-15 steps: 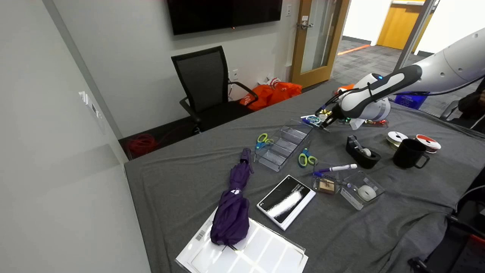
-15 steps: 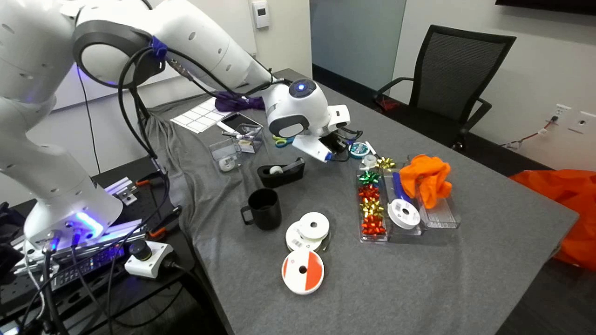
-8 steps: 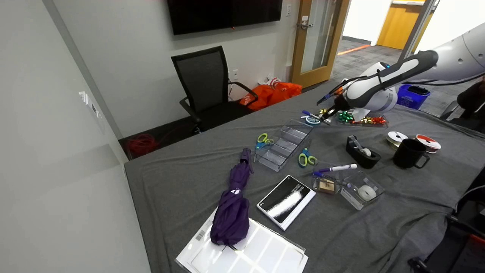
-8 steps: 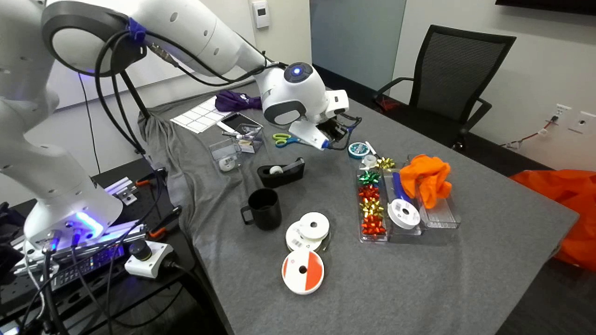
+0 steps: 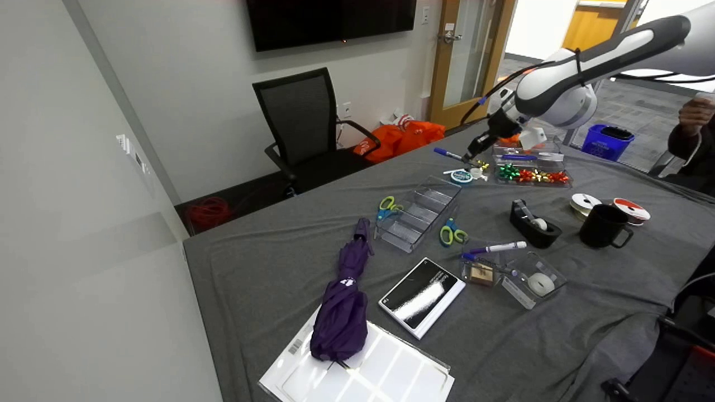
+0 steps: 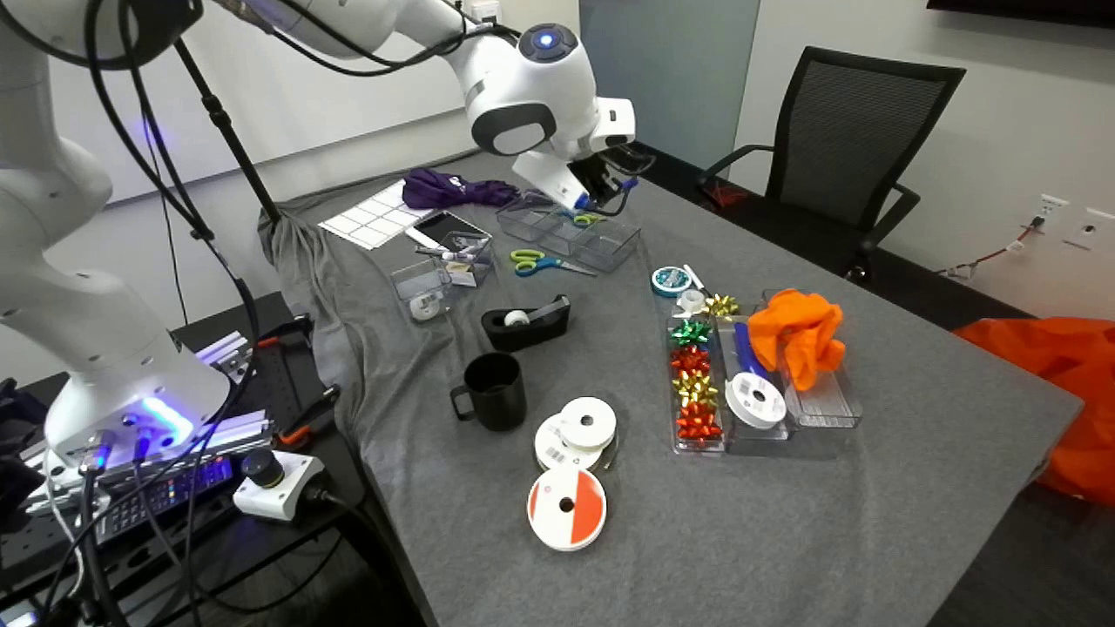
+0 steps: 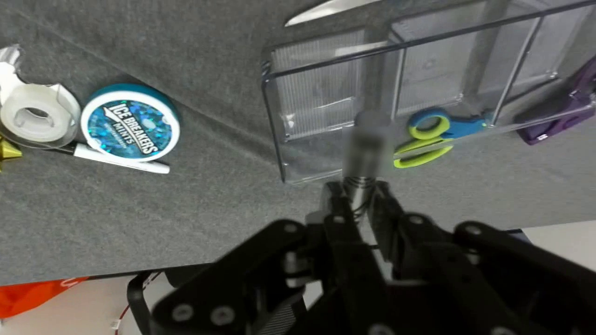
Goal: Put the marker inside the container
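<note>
black gripper (image 7: pixel 358 197) pinches the marker (image 7: pixel 366 151), whose blurred end hides part of the clear container (image 7: pixel 316 93), cut off at the wrist view's edge.

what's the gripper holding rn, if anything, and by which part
The gripper holds a marker by its grey barrel; the blue end sticks out free.

Here's the Panda arm (image 5: pixel 614 51), stretched in from the right edge of an exterior view and sloping down to the left. Blue light (image 6: pixel 546 40) aglow on the wrist (image 6: pixel 562 96)! Gripper (image 7: pixel 357 191) tilted downward, black fingers (image 7: pixel 336 209) nearly together, pinching.
</note>
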### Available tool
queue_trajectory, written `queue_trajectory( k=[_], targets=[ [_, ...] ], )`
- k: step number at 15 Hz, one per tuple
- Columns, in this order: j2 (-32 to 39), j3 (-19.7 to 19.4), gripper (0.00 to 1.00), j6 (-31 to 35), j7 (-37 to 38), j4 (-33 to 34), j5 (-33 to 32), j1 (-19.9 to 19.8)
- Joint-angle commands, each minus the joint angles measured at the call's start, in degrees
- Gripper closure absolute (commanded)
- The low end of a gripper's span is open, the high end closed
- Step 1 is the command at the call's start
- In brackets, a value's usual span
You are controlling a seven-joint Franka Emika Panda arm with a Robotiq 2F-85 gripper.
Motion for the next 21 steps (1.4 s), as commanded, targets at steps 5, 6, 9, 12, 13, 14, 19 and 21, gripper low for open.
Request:
queue_trajectory(
  k=[5,6,9,12,13,14,19,21],
  targets=[
    [-1.9,-14.7,0.96,-11.0,8.3,3.6,1.7,14.4],
    [-1.2,-16.5,0.96,-11.4,9.3,4.3,1.4,16.1],
    [1.5,-20.1,0.96,-12.6,11.5,6.8,1.1,19.6],
    [4.0,-20.9,0.96,-14.8,11.3,9.3,1.4,20.9],
    [4.9,-21.1,0.96,-15.4,11.4,10.2,1.3,21.2],
    [5.8,-21.2,0.96,-16.0,11.5,11.2,1.4,21.5],
    [9.8,-21.6,0.96,-15.3,12.5,15.5,1.3,22.4],
    [10.4,-21.6,0.56,-15.2,12.4,16.2,1.2,22.3]
  ],
)
